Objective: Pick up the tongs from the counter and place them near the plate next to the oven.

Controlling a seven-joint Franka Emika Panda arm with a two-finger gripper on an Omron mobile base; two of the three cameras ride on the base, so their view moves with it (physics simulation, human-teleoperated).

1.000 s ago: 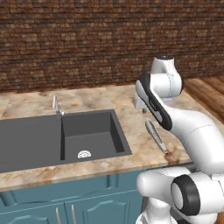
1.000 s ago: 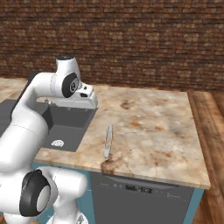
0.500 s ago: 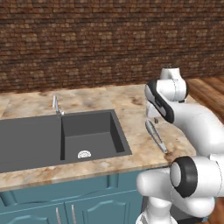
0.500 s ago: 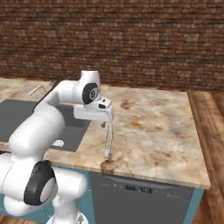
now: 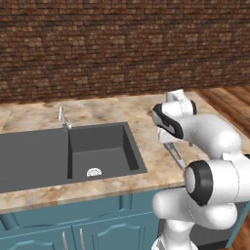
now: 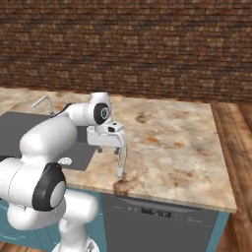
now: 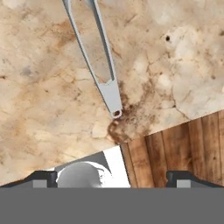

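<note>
— Tongs (image 7: 101,65): where are they from where you hang?

— Flat on the counter (image 6: 172,142), near its front edge. In my hand view the two slim silver-grey arms run up from a narrow joined end with a small loop, spreading apart toward the top of the picture. In the right base view they lie just below my gripper (image 6: 109,147), apart from it.

— And your gripper?

— My fingers are spread wide and I have hold of nothing; both dark tips (image 7: 43,177) stand well apart.

— Any containers?

— A dark grey sink (image 5: 105,149) sunk into the counter, rectangular, with a round drain in the basin and nothing else in it. A small chrome faucet (image 5: 62,118) stands at its back rim.

— Surfaces?

— Beige marbled stone with brown veins, teal cabinets (image 5: 73,224) under it, brick wall (image 6: 147,44) behind.
</note>
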